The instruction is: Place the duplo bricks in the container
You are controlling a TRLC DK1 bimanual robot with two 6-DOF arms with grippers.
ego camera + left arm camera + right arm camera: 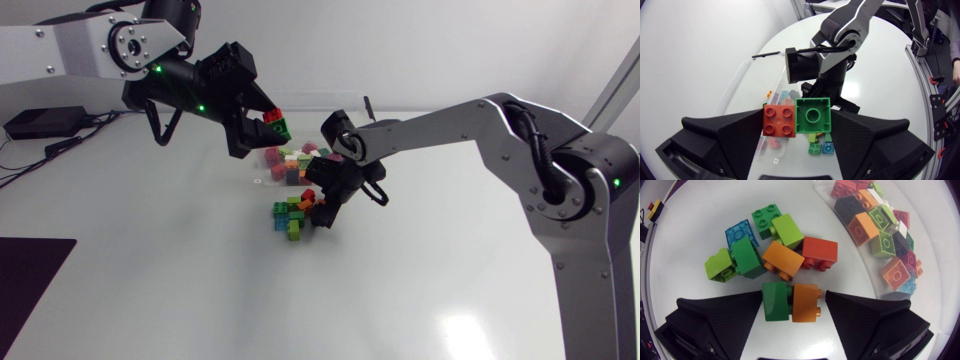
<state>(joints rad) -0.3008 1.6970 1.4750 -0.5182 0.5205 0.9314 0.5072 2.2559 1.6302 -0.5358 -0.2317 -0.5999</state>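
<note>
My left gripper (pixel 272 122) hangs above the clear container (pixel 258 162), shut on a red brick (pixel 777 120) and a green brick (pixel 812 115) held side by side. The container (pixel 746 76) lies under it with several bricks inside. My right gripper (pixel 322 207) is down at the loose pile (pixel 291 216) on the table, just in front of the container. A dark green brick (pixel 775 301) and an orange brick (pixel 805 303) lie between its open fingers; the green one touches one finger, and a thin gap shows beside the orange one.
More loose bricks lie ahead of my right gripper: orange (pixel 783 259), red (pixel 819 252), lime (pixel 788 230), blue (pixel 741 231) and green (pixel 746 256). The container (pixel 866 275) is beside them. A black box (pixel 45 122) with cables sits at the far left.
</note>
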